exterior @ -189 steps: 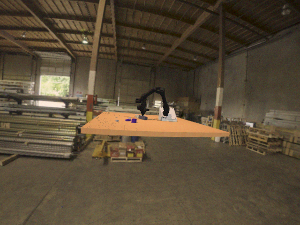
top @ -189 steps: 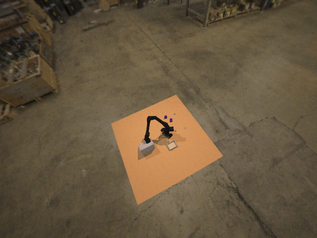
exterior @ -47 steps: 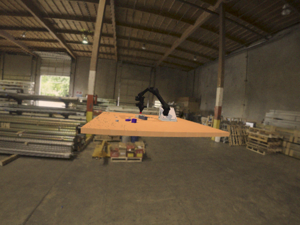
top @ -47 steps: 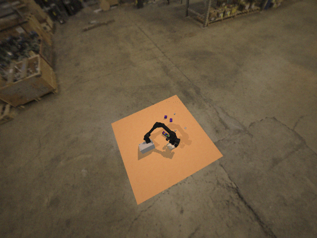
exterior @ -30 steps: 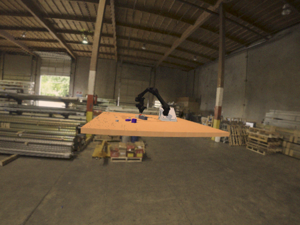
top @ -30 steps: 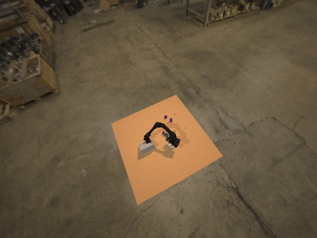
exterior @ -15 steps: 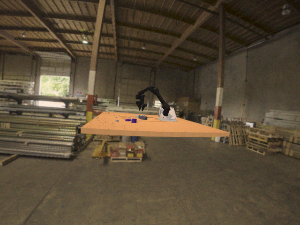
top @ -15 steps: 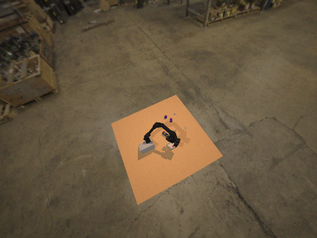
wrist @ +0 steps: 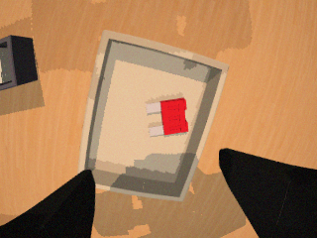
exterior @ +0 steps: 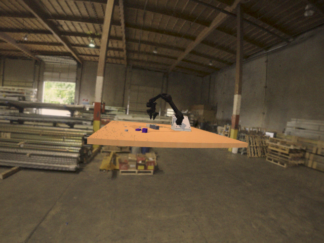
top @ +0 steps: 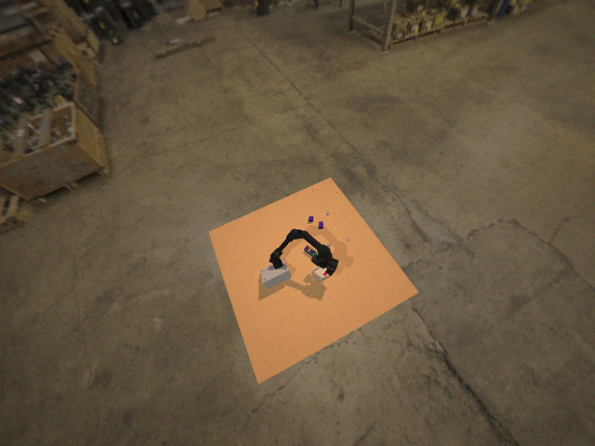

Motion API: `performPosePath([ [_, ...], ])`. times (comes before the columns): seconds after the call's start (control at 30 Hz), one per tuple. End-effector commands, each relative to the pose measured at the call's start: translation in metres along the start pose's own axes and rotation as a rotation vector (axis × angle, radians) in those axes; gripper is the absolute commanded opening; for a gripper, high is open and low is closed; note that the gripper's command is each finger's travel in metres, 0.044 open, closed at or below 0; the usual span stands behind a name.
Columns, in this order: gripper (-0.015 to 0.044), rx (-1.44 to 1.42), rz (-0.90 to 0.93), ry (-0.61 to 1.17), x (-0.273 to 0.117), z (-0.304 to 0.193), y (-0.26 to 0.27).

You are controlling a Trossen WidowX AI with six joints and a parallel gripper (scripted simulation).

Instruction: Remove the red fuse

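The gripper (wrist: pixel 155 214) hangs with its fingers spread wide, holding nothing; just beyond their tips sits the tray (wrist: pixel 99 102), the red fuse (wrist: pixel 174 117) flat on its floor, and farther left the fuse block (wrist: pixel 16 59)

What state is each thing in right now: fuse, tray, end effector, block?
Small red blade fuse: lying flat in the tray, released.
Shallow beige rectangular tray: holds only that fuse.
Black end effector: open, above the tray, holding nothing.
Dark fuse block: apart, untouched.
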State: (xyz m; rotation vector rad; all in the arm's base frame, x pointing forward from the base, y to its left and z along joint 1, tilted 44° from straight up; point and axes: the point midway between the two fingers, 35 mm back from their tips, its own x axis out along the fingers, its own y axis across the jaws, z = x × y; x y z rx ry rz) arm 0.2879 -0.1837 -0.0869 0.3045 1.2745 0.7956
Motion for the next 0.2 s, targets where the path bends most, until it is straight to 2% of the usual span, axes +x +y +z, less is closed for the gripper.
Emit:
performPosePath([
  [0.0,0.033,0.0,0.0,0.0,0.0001,-0.0001,0.0],
  [0.17,0.033,0.0,0.0,0.0,0.0001,-0.0001,0.0],
])
